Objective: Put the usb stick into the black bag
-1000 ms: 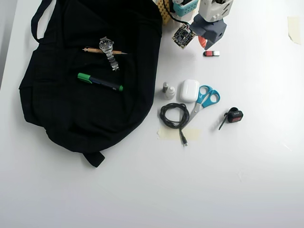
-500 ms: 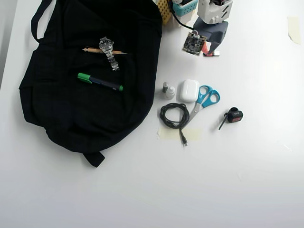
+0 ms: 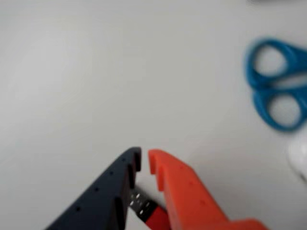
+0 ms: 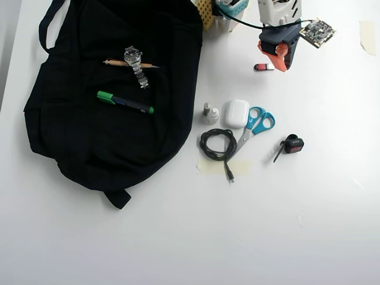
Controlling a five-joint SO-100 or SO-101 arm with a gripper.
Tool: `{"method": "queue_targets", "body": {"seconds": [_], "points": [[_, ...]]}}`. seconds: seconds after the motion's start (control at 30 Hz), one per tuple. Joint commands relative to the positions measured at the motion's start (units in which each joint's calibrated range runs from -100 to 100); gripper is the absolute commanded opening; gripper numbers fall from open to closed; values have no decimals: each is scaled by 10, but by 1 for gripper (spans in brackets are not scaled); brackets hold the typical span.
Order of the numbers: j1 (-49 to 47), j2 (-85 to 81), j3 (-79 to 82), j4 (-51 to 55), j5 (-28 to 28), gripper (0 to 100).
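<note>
Gripper (image 3: 144, 160) jaws sit narrowly parted astride the usb stick (image 3: 146, 211); I cannot confirm contact. Bare table (image 4: 297, 225) surrounds it. Only overhead shows the black bag (image 4: 89, 136) far left

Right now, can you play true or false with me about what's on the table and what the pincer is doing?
1. The usb stick is already inside the black bag. False: it lies on the white table, far from the bag, by the pincer.
2. A watch lies on top of the bag. True.
3. The scissors have red handles. False: the handles are blue.
4. The green marker lies on the bag. True.
5. In the wrist view, the pincer is clamped tight on the usb stick. False: its tips stand slightly apart and the stick sits lower down between the fingers.
</note>
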Motion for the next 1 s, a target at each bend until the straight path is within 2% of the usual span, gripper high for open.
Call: {"method": "queue_targets", "body": {"seconds": [0.0, 0.07, 0.17, 0.23, 0.43, 0.53, 0.97], "points": [[-23, -12, 0, -9, 35, 2], [-29, -12, -2, -9, 57, 2], [-40, -12, -9, -9, 124, 2], [-52, -12, -4, -9, 189, 2], [-66, -12, 44, -8, 436, 2], [-63, -12, 56, -10, 506, 2], [-64, -13, 59, -3, 519, 3]]}}
